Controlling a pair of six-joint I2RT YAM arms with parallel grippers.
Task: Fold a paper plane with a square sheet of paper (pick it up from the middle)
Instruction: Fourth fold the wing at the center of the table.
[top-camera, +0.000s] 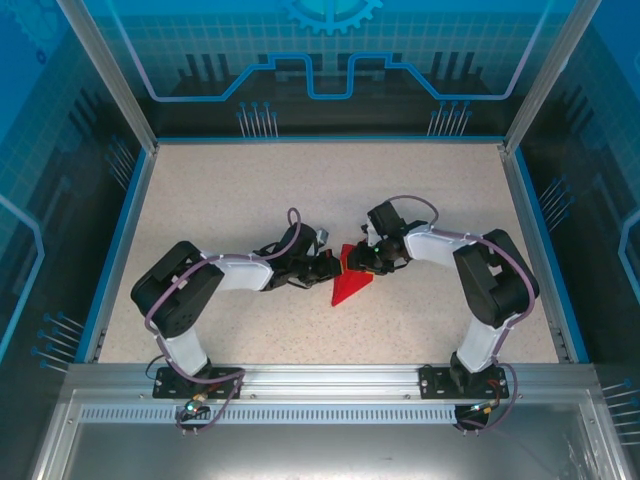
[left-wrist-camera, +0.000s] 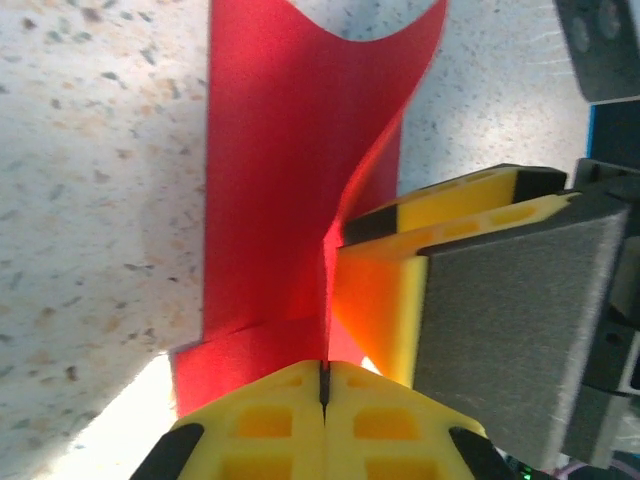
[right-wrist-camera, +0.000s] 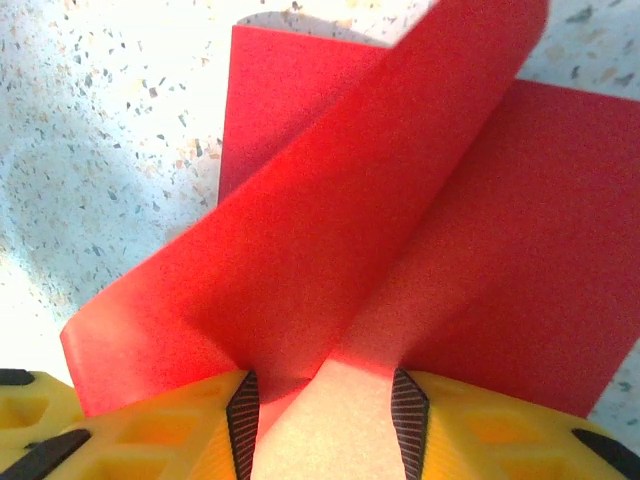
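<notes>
The square sheet of paper (top-camera: 350, 288) is bright red and partly folded, lying mid-table between my two grippers. In the left wrist view a raised fold of the paper (left-wrist-camera: 270, 180) runs straight into my left gripper (left-wrist-camera: 325, 368), whose yellow jaws are shut on its edge. Close on the right there stands one yellow finger (left-wrist-camera: 375, 300) of the right gripper with its grey pad. In the right wrist view a flap of the paper (right-wrist-camera: 330, 220) curls up over the left finger, while my right gripper (right-wrist-camera: 320, 395) is open with paper between its pads. From above, left gripper (top-camera: 333, 268) and right gripper (top-camera: 362, 262) nearly meet.
The speckled beige table (top-camera: 250, 200) is framed by blue-edged walls, with metal posts (top-camera: 110, 75) at the back corners. A metal rail (top-camera: 320, 385) carries both arm bases along the near edge.
</notes>
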